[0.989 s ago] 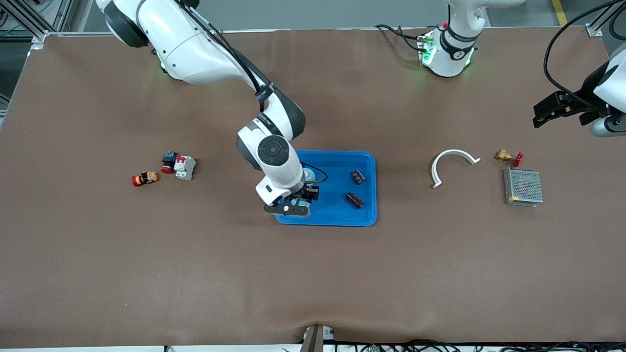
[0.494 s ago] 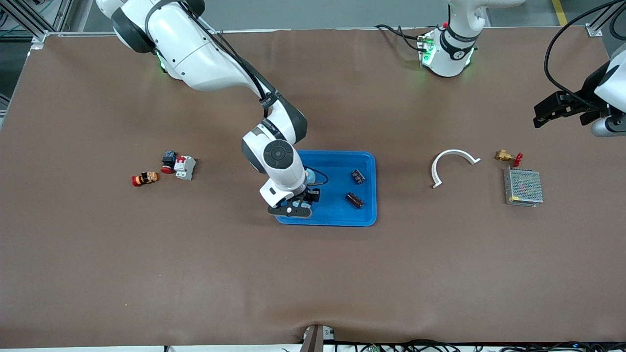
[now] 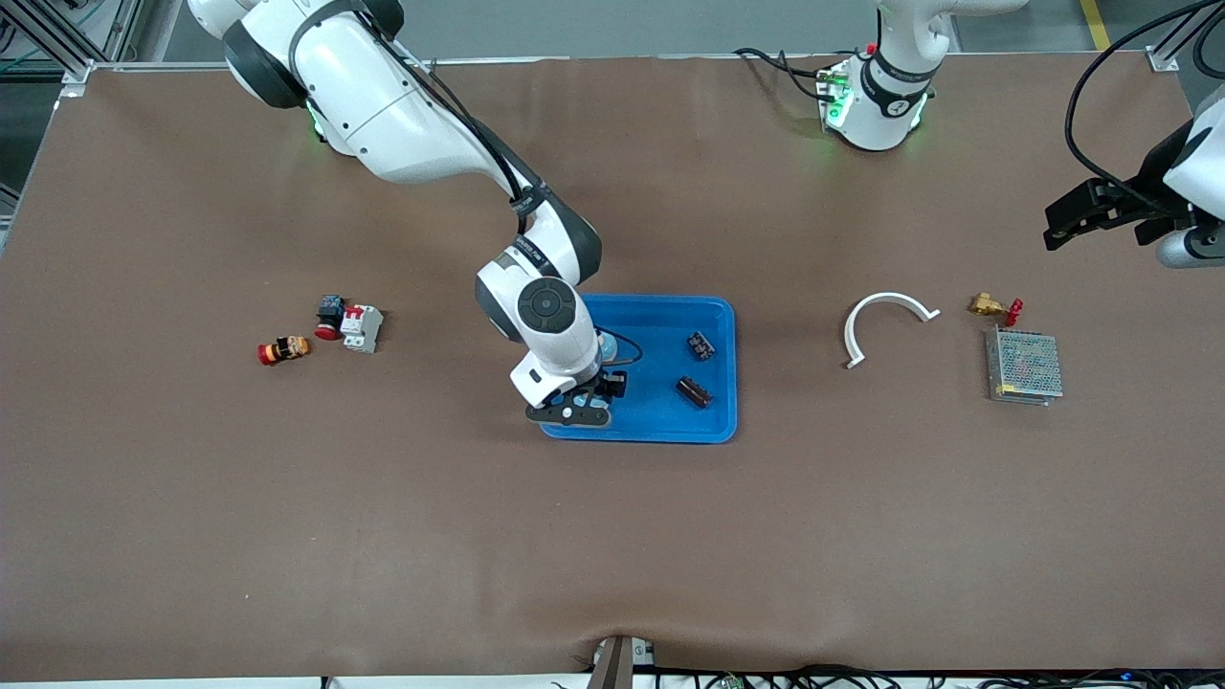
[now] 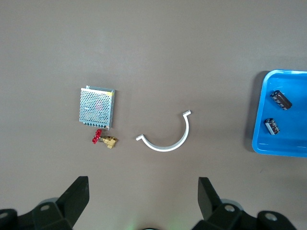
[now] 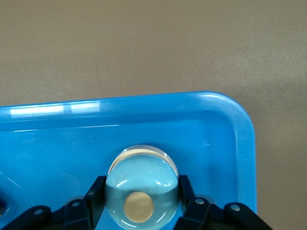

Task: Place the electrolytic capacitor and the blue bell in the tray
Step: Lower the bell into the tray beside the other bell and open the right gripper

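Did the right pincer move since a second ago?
Yes. The right pincer moved slightly down over the tray, holding the blue bell.

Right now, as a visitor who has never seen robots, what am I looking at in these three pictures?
Two white robot arms work at a brown table. The wide picture comes from a high camera facing them; the other two come from cameras on their wrists. The right claw, over the blue tray, grips a round blue bell. Two small dark capacitors already lie in the tray. The left claw waits open above a white curved piece, a metal mesh box and a brass valve. Small switches lie toward the right arm's end.
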Motion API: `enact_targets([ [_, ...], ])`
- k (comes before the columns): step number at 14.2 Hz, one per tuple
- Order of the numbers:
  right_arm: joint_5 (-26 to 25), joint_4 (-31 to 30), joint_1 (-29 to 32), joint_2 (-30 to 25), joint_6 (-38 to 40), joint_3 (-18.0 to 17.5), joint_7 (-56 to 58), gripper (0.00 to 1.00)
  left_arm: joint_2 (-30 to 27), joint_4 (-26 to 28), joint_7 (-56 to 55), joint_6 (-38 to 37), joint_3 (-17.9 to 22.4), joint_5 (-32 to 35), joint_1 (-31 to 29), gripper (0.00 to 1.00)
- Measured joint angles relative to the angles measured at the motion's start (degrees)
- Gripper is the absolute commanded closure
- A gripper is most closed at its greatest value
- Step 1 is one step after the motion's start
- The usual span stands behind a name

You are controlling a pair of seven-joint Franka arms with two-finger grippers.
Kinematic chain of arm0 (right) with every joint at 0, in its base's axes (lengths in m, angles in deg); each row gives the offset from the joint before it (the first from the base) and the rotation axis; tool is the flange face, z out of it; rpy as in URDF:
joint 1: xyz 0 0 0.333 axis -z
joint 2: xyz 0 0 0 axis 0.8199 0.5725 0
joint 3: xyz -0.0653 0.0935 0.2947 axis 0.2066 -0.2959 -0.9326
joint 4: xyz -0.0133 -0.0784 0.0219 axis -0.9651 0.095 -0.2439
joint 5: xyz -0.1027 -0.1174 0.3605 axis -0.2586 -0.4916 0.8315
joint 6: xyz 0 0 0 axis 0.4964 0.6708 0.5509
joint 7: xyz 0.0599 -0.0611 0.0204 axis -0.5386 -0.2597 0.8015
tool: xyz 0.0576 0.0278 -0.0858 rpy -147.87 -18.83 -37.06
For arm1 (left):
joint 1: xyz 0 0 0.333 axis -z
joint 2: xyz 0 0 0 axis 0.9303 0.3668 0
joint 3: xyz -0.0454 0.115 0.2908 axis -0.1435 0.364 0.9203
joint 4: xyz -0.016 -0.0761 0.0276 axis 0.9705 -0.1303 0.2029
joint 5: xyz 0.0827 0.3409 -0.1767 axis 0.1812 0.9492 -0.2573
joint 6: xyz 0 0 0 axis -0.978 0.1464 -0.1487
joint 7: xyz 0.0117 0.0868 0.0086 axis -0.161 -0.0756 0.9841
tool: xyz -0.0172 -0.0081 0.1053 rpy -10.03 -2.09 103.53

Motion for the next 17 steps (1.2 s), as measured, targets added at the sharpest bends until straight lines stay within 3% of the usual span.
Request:
enact_targets([
  [2,-0.06,0.00,-0.01,0.03,0.00,0.02,0.00,0.41,0.00,0.00,0.00,0.00,0.00,0.00,0.00,0.00],
  [4,-0.15,0.00,-0.02,0.08,0.00,0.03,0.00,0.28,0.00,0.00,0.00,0.00,0.00,0.00,0.00,0.00],
  [5,-0.18,0.00,-0.02,0.10,0.00,0.05,0.00,0.04,0.00,0.00,0.00,0.00,0.00,0.00,0.00,0.00],
  [6,-0.20,0.00,-0.02,0.11,0.00,0.09,-0.01,0.00,0.00,0.00,0.00,0.00,0.00,0.00,0.00,0.00],
  [13,-0.40,0.79,0.00,-0.26,0.14,0.76,0.01,0.00,0.00,0.00,0.00,0.00,0.00,0.00,0.00,0.00],
  [17,-0.43,1.90,0.02,-4.34,7.70,0.77,0.05,0.00,0.00,0.00,0.00,0.00,0.00,0.00,0.00,0.00],
])
